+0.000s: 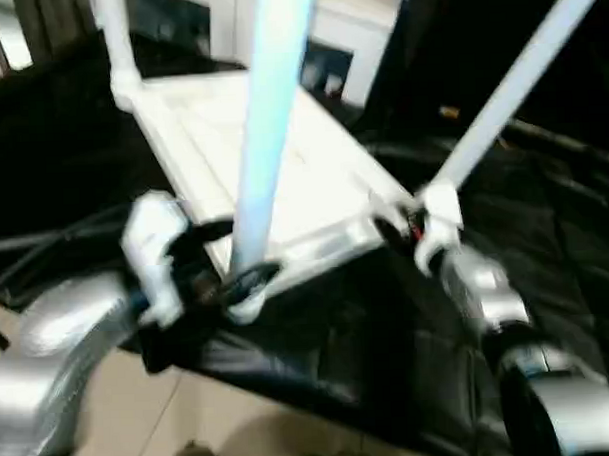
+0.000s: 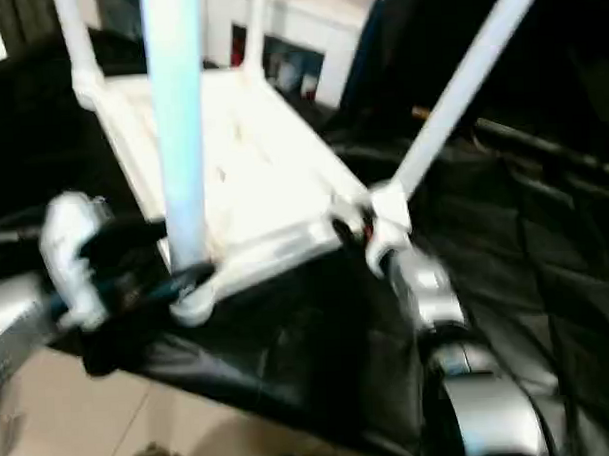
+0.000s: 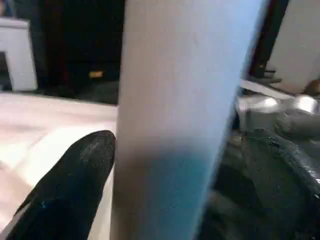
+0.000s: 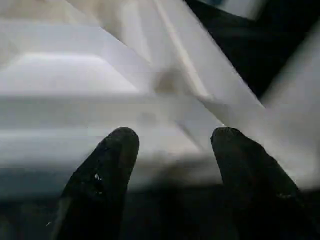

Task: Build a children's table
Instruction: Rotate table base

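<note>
Upturned table top [image 1: 283, 179], near leg [image 1: 271, 119] between left jaws, right jaws at corner

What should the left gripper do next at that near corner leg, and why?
Probably close the left gripper on the near leg. That leg stands upright in its corner socket of the upturned table top, and the black fingers look spread beside it rather than clamped. The right gripper sits at the other near corner.

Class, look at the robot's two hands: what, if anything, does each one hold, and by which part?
The left hand sits open around the base of the near leg, not gripping it. Whether the right hand holds the tabletop at its corner cannot be told.
</note>
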Controlling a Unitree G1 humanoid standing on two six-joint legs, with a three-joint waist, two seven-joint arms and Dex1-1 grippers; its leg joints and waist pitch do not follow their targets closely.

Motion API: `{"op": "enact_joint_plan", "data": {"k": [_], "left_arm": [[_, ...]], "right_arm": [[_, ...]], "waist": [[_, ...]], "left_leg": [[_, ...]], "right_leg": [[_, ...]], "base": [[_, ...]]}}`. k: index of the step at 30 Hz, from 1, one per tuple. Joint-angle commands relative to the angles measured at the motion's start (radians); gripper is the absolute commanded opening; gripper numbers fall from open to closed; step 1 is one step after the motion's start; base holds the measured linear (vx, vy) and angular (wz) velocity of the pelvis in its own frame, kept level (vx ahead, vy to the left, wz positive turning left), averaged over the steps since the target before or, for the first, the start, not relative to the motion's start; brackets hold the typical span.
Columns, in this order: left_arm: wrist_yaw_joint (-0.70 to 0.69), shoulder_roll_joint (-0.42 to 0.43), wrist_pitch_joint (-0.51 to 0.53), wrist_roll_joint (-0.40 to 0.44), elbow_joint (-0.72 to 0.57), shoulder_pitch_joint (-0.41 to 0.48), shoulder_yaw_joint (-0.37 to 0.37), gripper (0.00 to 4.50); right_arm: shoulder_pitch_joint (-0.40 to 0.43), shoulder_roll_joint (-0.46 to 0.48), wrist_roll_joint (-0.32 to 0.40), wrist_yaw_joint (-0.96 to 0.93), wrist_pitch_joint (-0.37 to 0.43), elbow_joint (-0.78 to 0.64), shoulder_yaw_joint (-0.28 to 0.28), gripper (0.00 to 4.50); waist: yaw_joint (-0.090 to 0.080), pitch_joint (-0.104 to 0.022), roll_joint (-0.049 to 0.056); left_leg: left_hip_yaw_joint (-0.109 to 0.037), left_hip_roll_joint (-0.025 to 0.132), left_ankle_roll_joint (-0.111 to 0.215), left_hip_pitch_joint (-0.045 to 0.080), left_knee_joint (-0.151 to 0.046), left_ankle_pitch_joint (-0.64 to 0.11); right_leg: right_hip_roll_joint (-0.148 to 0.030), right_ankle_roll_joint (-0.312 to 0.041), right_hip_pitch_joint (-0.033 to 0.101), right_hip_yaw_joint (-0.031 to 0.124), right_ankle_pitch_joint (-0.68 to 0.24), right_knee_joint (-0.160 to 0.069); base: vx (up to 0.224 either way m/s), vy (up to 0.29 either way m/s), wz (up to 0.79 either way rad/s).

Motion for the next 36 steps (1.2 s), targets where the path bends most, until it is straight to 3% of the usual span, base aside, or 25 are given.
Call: {"op": "enact_joint_plan", "data": {"k": [1,2,4,5,7,8,9,10,12,13,14,15,17,18,20,25,28,29,30,32,36], "left_arm": [[-0.001,-0.015,-0.054,0.054,0.074,-0.044,-0.054,4.46],[-0.002,-0.017,-0.062,0.060,0.086,-0.052,-0.060,4.46],[-0.019,-0.039,-0.085,0.065,0.133,-0.096,-0.089,4.46],[-0.030,-0.050,-0.085,0.060,0.140,-0.110,-0.100,4.46],[-0.055,-0.072,-0.081,0.044,0.150,-0.138,-0.127,4.46],[-0.063,-0.077,-0.084,0.036,0.157,-0.148,-0.140,4.46],[-0.085,-0.087,-0.081,0.025,0.162,-0.163,-0.165,4.46],[-0.127,-0.105,-0.091,0.013,0.183,-0.191,-0.215,4.46],[-0.143,-0.114,-0.096,0.012,0.193,-0.201,-0.235,4.46],[-0.172,-0.136,-0.115,0.022,0.220,-0.223,-0.276,4.46],[-0.186,-0.148,-0.127,0.030,0.235,-0.235,-0.296,4.46],[-0.196,-0.157,-0.136,0.036,0.248,-0.243,-0.308,4.46],[-0.221,-0.208,-0.158,0.042,0.298,-0.278,-0.344,4.46],[-0.226,-0.223,-0.168,0.047,0.315,-0.288,-0.354,4.46],[-0.230,-0.257,-0.203,0.060,0.372,-0.317,-0.381,4.46],[-0.194,-0.327,-0.292,0.106,0.505,-0.379,-0.403,4.46],[-0.177,-0.355,-0.338,0.130,0.573,-0.410,-0.396,4.46],[-0.166,-0.363,-0.358,0.140,0.603,-0.426,-0.390,4.46],[-0.151,-0.371,-0.386,0.154,0.643,-0.444,-0.385,4.46],[-0.139,-0.379,-0.408,0.163,0.677,-0.459,-0.381,4.46],[-0.129,-0.403,-0.442,0.174,0.725,-0.473,-0.384,4.46]], "right_arm": [[0.018,-0.028,0.010,-0.046,0.005,-0.052,-0.042,2.71],[0.022,-0.028,0.010,-0.052,0.010,-0.057,-0.044,2.71],[0.038,-0.025,-0.012,-0.081,0.039,-0.066,-0.028,2.71],[0.038,-0.023,-0.023,-0.084,0.043,-0.057,-0.018,2.71],[0.030,-0.018,-0.045,-0.096,0.057,-0.033,0.001,2.71],[0.031,-0.016,-0.052,-0.103,0.066,-0.033,0.008,2.71],[0.019,-0.010,-0.059,-0.110,0.068,-0.018,0.016,2.71],[-0.002,0.004,-0.078,-0.117,0.066,0.003,0.030,2.71],[-0.013,0.010,-0.085,-0.119,0.064,0.015,0.035,2.71],[-0.036,0.022,-0.095,-0.123,0.065,0.037,0.042,2.71],[-0.047,0.027,-0.098,-0.126,0.067,0.048,0.045,2.71],[-0.053,0.030,-0.100,-0.128,0.070,0.053,0.046,2.71],[-0.073,0.043,-0.106,-0.121,0.070,0.062,0.054,2.71],[-0.078,0.046,-0.107,-0.120,0.069,0.064,0.055,2.71],[-0.089,0.051,-0.109,-0.122,0.066,0.071,0.056,2.71],[-0.106,0.056,-0.113,-0.137,0.057,0.097,0.051,2.71],[-0.109,0.058,-0.113,-0.133,0.052,0.104,0.046,2.71],[-0.107,0.060,-0.110,-0.116,0.048,0.101,0.044,2.71],[-0.104,0.063,-0.105,-0.089,0.042,0.097,0.046,2.71],[-0.098,0.068,-0.101,-0.051,0.034,0.092,0.052,2.71],[-0.086,0.087,-0.095,0.032,0.031,0.079,0.069,2.71]], "waist": [[-0.003,-0.070,0.035],[-0.002,-0.070,0.045],[-0.010,-0.071,0.048],[-0.009,-0.073,0.063],[-0.011,-0.074,0.070],[-0.010,-0.075,0.065],[-0.012,-0.076,0.081],[-0.013,-0.078,0.087],[-0.011,-0.080,0.082],[-0.009,-0.081,0.108],[-0.013,-0.081,0.099],[-0.011,-0.084,0.099],[-0.012,-0.082,0.122],[-0.015,-0.083,0.112],[-0.020,-0.086,0.120],[-0.037,-0.085,0.117],[-0.039,-0.084,0.116],[-0.044,-0.084,0.123],[-0.045,-0.085,0.119],[-0.045,-0.085,0.120],[-0.046,-0.087,0.125]], "left_leg": [[-0.012,0.016,-0.065,0.015,-0.077,-0.280],[-0.014,0.015,-0.065,0.016,-0.078,-0.285],[-0.015,0.015,-0.066,0.009,-0.079,-0.285],[-0.013,0.015,-0.067,0.019,-0.076,-0.296],[-0.014,0.015,-0.064,0.014,-0.076,-0.295],[-0.011,0.015,-0.060,0.016,-0.075,-0.293],[-0.011,0.015,-0.054,0.014,-0.076,-0.278],[-0.010,0.013,-0.051,0.015,-0.074,-0.276],[-0.009,0.011,-0.041,0.010,-0.071,-0.251],[-0.010,0.011,-0.035,0.012,-0.071,-0.230],[-0.006,0.011,-0.026,0.010,-0.069,-0.223],[-0.006,0.012,-0.024,0.010,-0.068,-0.212],[-0.006,0.012,-0.020,0.010,-0.068,-0.191],[-0.003,0.010,-0.016,0.009,-0.066,-0.187],[-0.004,0.011,-0.006,0.006,-0.066,-0.175],[-0.003,0.010,0.019,0.006,-0.064,-0.193],[-0.004,0.010,0.025,0.005,-0.064,-0.210],[-0.005,0.012,0.023,0.007,-0.065,-0.218],[-0.005,0.010,0.030,0.005,-0.063,-0.221],[-0.005,0.009,0.037,0.005,-0.063,-0.219],[-0.007,0.013,0.051,0.004,-0.062,-0.203]], "right_leg": [[-0.043,-0.119,0.037,0.033,-0.255,-0.077],[-0.044,-0.116,0.037,0.034,-0.265,-0.077],[-0.044,-0.115,0.041,0.032,-0.279,-0.079],[-0.043,-0.125,0.033,0.033,-0.277,-0.079],[-0.044,-0.143,0.038,0.032,-0.254,-0.076],[-0.044,-0.146,0.036,0.032,-0.249,-0.079],[-0.043,-0.164,0.039,0.032,-0.208,-0.076],[-0.041,-0.172,0.041,0.032,-0.191,-0.075],[-0.042,-0.179,0.046,0.032,-0.176,-0.069],[-0.045,-0.188,0.046,0.035,-0.158,-0.065],[-0.042,-0.196,0.046,0.034,-0.149,-0.069],[-0.043,-0.201,0.050,0.034,-0.136,-0.066],[-0.043,-0.211,0.051,0.034,-0.100,-0.064],[-0.040,-0.214,0.054,0.034,-0.087,-0.065],[-0.042,-0.223,0.059,0.034,-0.062,-0.061],[-0.044,-0.242,0.060,0.033,-0.087,-0.070],[-0.045,-0.239,0.061,0.033,-0.128,-0.075],[-0.044,-0.242,0.059,0.032,-0.130,-0.077],[-0.043,-0.245,0.062,0.032,-0.128,-0.076],[-0.044,-0.245,0.062,0.031,-0.134,-0.077],[-0.045,-0.272,0.064,0.031,-0.100,-0.073]], "base": [[0.000,0.000,0.00],[0.000,0.000,0.00],[0.000,0.000,0.00],[0.000,0.000,0.00],[0.000,0.000,0.00],[0.000,0.000,0.00],[0.000,0.000,0.00],[0.000,0.000,0.00],[0.000,0.000,0.00],[0.000,0.000,0.00],[0.000,0.000,0.00],[0.000,0.000,0.00],[0.000,0.000,0.00],[0.000,0.000,0.00],[0.000,0.000,0.00],[0.000,0.000,0.00],[0.000,0.000,0.00],[0.000,0.000,0.00],[0.000,0.000,0.00],[0.000,0.000,0.00],[0.000,0.000,0.00]]}}
